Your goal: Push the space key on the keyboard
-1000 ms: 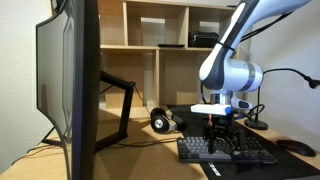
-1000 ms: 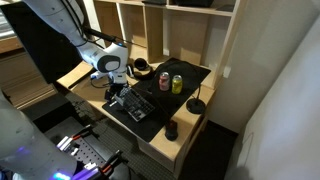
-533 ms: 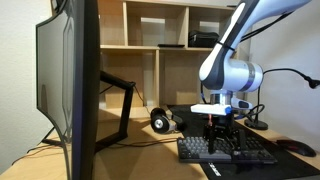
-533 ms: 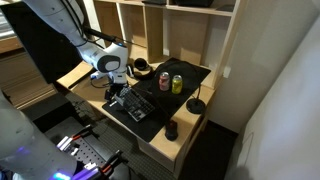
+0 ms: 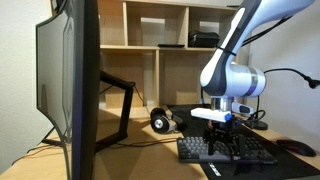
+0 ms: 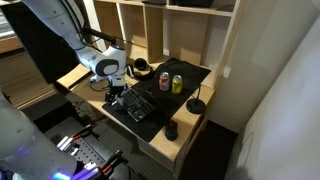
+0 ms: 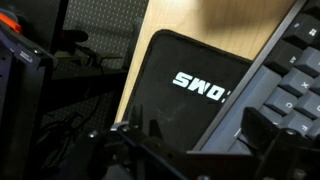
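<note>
The dark keyboard (image 5: 228, 151) lies on a dark desk mat (image 7: 185, 85) at the desk's front; it shows in both exterior views (image 6: 131, 106) and at the right of the wrist view (image 7: 292, 80). My gripper (image 5: 222, 142) hangs straight down over the keyboard's edge, fingertips at key height, and also shows in an exterior view (image 6: 116, 97). In the wrist view my gripper (image 7: 200, 150) has its two fingers wide apart and empty, one over the mat, one over the keyboard's edge. I cannot tell whether a fingertip touches a key.
A big dark monitor (image 5: 70, 85) stands close by. Headphones (image 5: 160, 122) lie behind the keyboard. Two drink cans (image 6: 171, 83) stand on the mat's far part. A mouse (image 5: 297, 147) sits beside the keyboard. Wooden shelves (image 5: 150, 45) rise behind the desk.
The wrist and gripper have shifted slightly sideways and a little down over the keyboard. Nothing else has moved.
</note>
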You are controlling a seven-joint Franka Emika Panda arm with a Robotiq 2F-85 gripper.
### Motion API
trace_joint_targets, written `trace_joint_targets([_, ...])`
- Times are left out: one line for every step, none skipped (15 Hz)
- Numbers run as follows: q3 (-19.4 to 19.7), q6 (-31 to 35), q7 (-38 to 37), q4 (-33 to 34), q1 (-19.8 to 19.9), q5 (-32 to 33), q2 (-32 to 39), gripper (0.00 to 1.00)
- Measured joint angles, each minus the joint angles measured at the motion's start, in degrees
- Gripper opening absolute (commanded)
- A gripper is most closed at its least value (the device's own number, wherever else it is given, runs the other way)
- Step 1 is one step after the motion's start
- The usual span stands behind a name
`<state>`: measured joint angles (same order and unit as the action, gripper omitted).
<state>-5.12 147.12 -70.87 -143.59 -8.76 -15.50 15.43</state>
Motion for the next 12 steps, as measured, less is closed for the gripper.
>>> trace_joint_targets([0.0, 0.5, 0.0, -0.3, -0.1, -0.1, -0.2, 1.00])
trace_joint_targets([0.0, 1.0, 0.0, -0.6, -0.1, -0.2, -0.3, 1.00])
trace_joint_targets([0.0, 1.1, 0.0, -0.8, -0.1, -0.2, -0.5, 1.00])
trace_joint_targets([0.0, 0.5, -0.2, -0.9, -0.2, 0.3, -0.7, 1.00])
trace_joint_targets([0.3, -1.7, -0.3, -1.0, -0.2, 1.3, -1.4, 1.00])
trace_joint_targets([0.8, -5.6, -0.3, -1.3, -0.1, 2.5, -2.6, 1.00])
trace_joint_targets([1.3, -10.2, 0.3, -1.7, 0.2, 3.4, -4.7, 1.00])
trace_joint_targets([1.9, -14.8, 1.2, -2.1, 0.6, 4.0, -7.5, 1.00])
trace_joint_targets([2.4, -18.7, 1.8, -2.5, 1.1, 4.4, -10.7, 1.00])
trace_joint_targets([2.8, -21.7, 2.0, -2.9, 1.6, 4.8, -14.2, 1.00])
trace_joint_targets([3.3, -24.6, 2.3, -3.4, 2.3, 5.2, -17.6, 1.00])
trace_joint_targets([3.6, -26.7, 2.6, -3.9, 3.0, 5.5, -20.5, 1.00])
